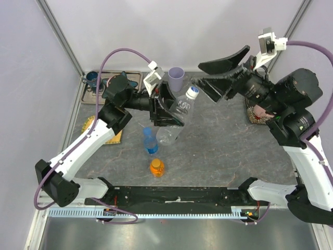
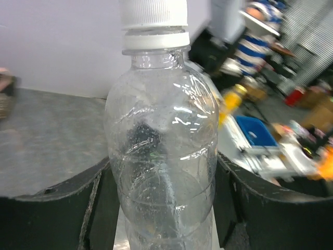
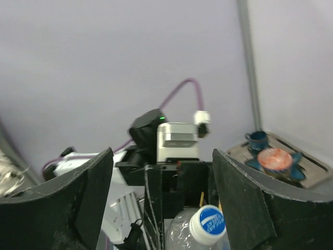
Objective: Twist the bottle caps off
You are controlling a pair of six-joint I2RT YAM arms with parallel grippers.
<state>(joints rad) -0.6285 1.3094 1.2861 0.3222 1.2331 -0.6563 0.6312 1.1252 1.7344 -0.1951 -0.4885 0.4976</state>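
My left gripper [image 1: 167,112] is shut on the body of the plain clear bottle [image 1: 179,110] and holds it above the table, neck tilted toward the right arm. Its cap [image 1: 193,92] is white with a blue top. In the left wrist view the bottle [image 2: 161,146] fills the gap between both fingers [image 2: 52,219], with the cap [image 2: 153,13] at the top. My right gripper [image 1: 202,74] is open just beyond the cap, not touching it; the cap [image 3: 208,224] sits low between its fingers [image 3: 255,203]. A blue-label bottle [image 1: 150,140] and a short orange bottle [image 1: 157,167] stand near the front. The green-label bottle is not in view.
A purple cup [image 1: 176,78] stands at the back just behind the held bottle. A tray [image 1: 132,75] with a blue mug [image 1: 92,78] sits at the back left. A yellow pad [image 1: 88,125] lies at the left edge, a brush-like object [image 1: 255,112] at the right.
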